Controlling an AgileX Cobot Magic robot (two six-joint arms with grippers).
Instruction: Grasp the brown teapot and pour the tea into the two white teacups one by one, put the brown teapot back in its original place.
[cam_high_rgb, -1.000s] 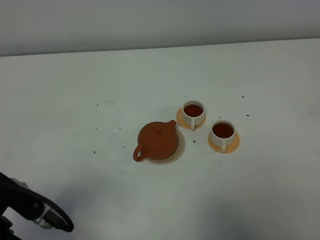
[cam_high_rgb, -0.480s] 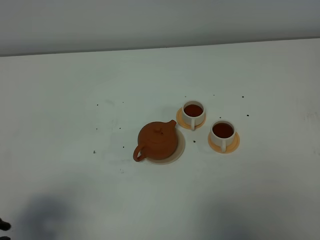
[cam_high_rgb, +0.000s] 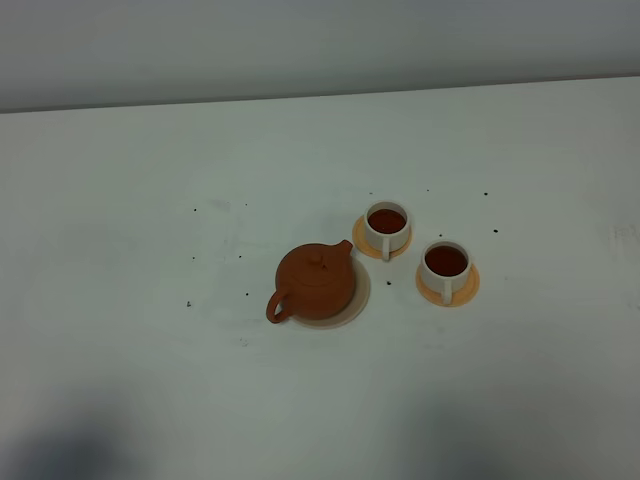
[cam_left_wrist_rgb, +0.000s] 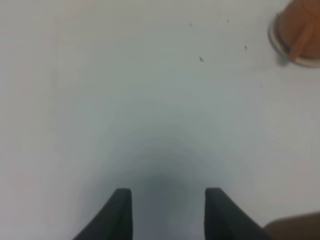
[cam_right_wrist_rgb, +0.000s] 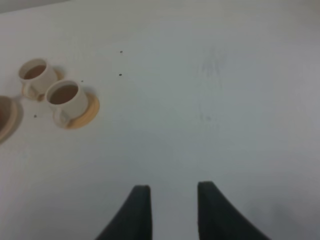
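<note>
The brown teapot (cam_high_rgb: 315, 283) stands upright on its pale beige disc, the original place (cam_high_rgb: 358, 303), at the table's middle, with its handle toward the front left. To its right, the two white teacups (cam_high_rgb: 387, 226) (cam_high_rgb: 446, 264) sit on orange saucers, and both hold dark tea (cam_high_rgb: 446, 260). The exterior view shows neither arm. My left gripper (cam_left_wrist_rgb: 167, 202) is open over bare table, and the teapot (cam_left_wrist_rgb: 301, 25) is far off at that picture's corner. My right gripper (cam_right_wrist_rgb: 172, 202) is also open and holds nothing, well away from the teacups (cam_right_wrist_rgb: 64, 97) (cam_right_wrist_rgb: 34, 75).
The white table (cam_high_rgb: 150, 150) carries a few small dark specks (cam_high_rgb: 188, 304) around the teapot and cups. A grey wall runs behind its far edge. Faint shadows lie along the front edge.
My left arm, seen at the lower left corner a second ago, has drawn back out of the exterior view, leaving only a shadow. Teapot and cups have not moved.
</note>
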